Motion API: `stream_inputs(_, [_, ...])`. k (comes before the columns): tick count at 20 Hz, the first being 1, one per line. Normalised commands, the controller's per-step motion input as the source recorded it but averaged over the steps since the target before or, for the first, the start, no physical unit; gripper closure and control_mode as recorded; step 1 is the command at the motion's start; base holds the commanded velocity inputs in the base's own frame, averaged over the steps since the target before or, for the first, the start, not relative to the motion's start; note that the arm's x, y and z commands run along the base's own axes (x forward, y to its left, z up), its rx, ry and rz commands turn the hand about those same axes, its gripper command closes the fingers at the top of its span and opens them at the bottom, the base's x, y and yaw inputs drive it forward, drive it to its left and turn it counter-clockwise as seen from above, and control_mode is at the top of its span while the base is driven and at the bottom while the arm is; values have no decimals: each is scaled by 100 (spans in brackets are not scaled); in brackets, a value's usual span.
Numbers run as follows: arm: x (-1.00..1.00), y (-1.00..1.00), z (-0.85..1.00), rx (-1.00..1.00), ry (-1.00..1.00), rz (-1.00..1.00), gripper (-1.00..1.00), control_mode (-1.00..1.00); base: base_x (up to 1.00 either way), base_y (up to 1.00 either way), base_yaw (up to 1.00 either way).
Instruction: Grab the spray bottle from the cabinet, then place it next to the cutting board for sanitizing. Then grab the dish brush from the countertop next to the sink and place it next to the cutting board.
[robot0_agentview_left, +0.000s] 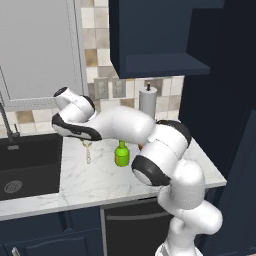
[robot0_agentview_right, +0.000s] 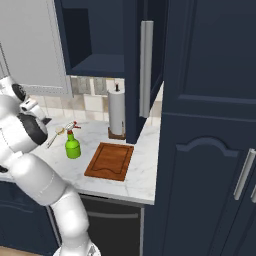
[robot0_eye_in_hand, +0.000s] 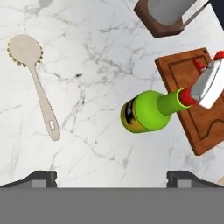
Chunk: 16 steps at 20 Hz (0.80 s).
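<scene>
The spray bottle (robot0_eye_in_hand: 146, 111) carried a dark label with a yellowish mark on its green body, too blurred to read. It stood upright on the countertop (robot0_eye_in_hand: 96, 57), just beside the cutting board (robot0_eye_in_hand: 192, 100), at about nine o'clock from the board in the right base view. In the hand view its white-and-red spray top overlapped the board's near edge and ran off the frame at three o'clock.

The dish brush (robot0_eye_in_hand: 35, 83) lay flat on the marble at nine o'clock from the bottle, well apart from it, head toward twelve o'clock.

The gripper (robot0_eye_in_hand: 112, 177) hung above the counter with its jaws spread wide and nothing between them.

The paper-towel roll (robot0_agentview_right: 117, 112) on its wooden base sat at twelve o'clock from the board, cropped in the hand view. In the left base view the arm hid the board, and the sink (robot0_agentview_left: 30, 165) was cut off at nine o'clock.
</scene>
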Motion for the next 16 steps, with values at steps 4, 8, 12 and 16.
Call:
stream_inputs(4, [16,24,-36,6,-3,8,-100,-100,0,0,0])
stream_inputs(8, [18,24,-36,3,-2,6,-100,-100,0,0,0])
stream_inputs(12, [26,15,-26,4,0,5,-100,-100,0,0,0])
stream_inputs(16, [33,4,-6,4,0,5,-100,-100,0,0,0])
